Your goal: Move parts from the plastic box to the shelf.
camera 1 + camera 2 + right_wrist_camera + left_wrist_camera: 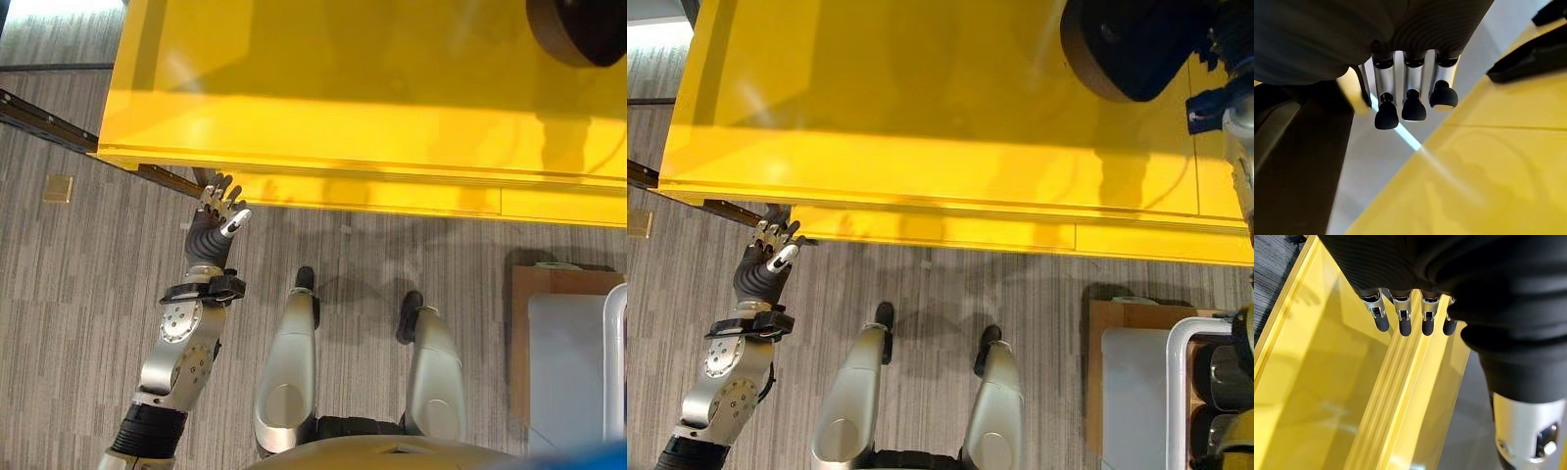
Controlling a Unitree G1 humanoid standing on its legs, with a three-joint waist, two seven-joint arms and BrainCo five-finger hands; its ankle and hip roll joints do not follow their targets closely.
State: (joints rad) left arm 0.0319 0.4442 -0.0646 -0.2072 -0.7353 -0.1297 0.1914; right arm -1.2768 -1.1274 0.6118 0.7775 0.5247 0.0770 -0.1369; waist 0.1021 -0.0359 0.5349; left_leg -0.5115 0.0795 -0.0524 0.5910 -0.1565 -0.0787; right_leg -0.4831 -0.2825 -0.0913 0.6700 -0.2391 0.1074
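The yellow shelf (343, 88) spans the top of both eye views. A dark round part (1127, 49) is above its far right, held by my right hand (1227, 39) just to the right of it. In the right wrist view the fingers (1408, 93) are curled and the dark part (1298, 161) is held beside them over the yellow surface. My left hand (217, 211) hangs relaxed and empty at the shelf's front edge on the left, its fingers (1400, 313) over the yellow lip. The pale plastic box (1176, 392) stands at the lower right with dark parts (1220, 377) in it.
The box rests on a brown board (549, 284) on the grey carpet. A dark rail (39, 117) runs under the shelf's left corner. A small tan square (58, 188) lies on the floor to the left.
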